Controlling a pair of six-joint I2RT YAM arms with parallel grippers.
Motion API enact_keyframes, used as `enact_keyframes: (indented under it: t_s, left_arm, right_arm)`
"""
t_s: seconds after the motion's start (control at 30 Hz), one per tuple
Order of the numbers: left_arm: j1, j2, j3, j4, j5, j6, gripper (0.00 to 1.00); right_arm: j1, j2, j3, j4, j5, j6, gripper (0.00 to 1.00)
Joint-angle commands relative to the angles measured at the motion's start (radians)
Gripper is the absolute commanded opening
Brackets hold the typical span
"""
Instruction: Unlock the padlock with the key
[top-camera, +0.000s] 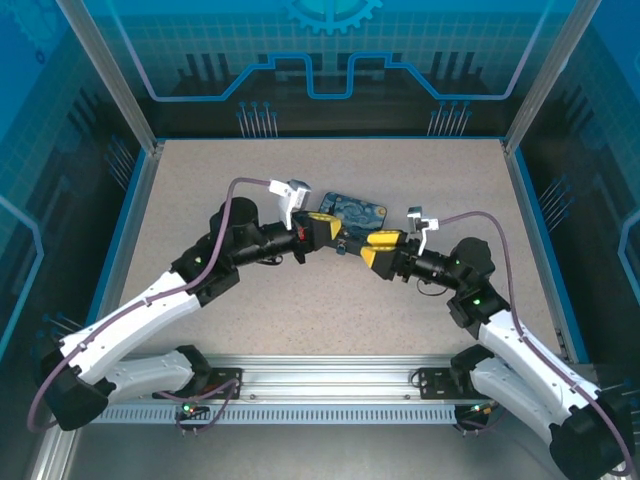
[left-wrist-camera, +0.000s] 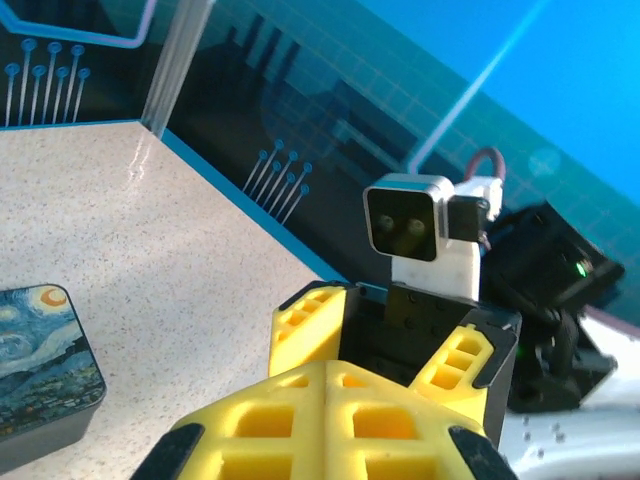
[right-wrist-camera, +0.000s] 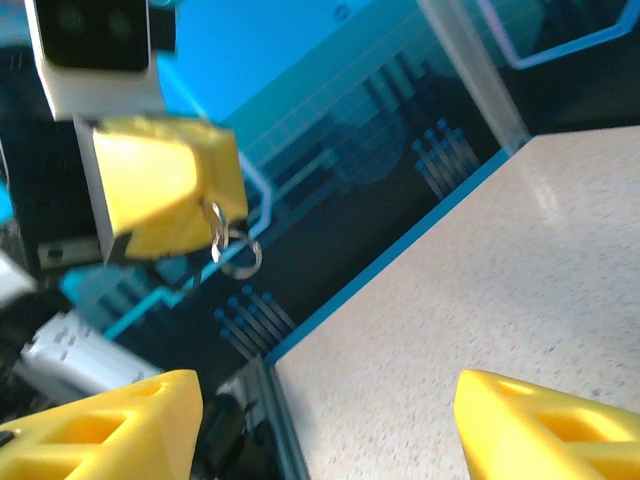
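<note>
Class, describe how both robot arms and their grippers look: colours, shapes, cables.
Both the left arm and right arm have white shells, black joints, green lights and a purple-grey cable. Each wrist carries a white-mounted camera. The left gripper and right gripper have yellow lattice fingers.

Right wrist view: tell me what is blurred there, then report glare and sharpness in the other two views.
Right wrist view: the left gripper and the small metal rings hanging from it are smeared; the table is crisper, with a pale sheen. Left wrist view: near fingers slightly soft, a glare streak on the table by the post. Top external view: even light, sharp.
</note>
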Motion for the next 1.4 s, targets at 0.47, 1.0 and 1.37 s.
enact_keyframes:
  t_s: [0.47,1.0,1.37]
  left_arm:
    - [0.008,0.037,0.154,-0.313,0.178,0.284,0.0]
    - [0.008,0.053,0.162,-0.306,0.171,0.281,0.0]
    - [0.021,0.053,0.169,-0.309,0.164,0.284,0.0]
  right_arm:
    - [0.11,0.183,0.236,-0.079,-0.202,-0.239,0.56]
    - [0.137,0.186,0.238,-0.113,-0.176,-0.264,0.13]
    - [0.136,0.165,0.234,-0.161,-0.171,-0.292,0.11]
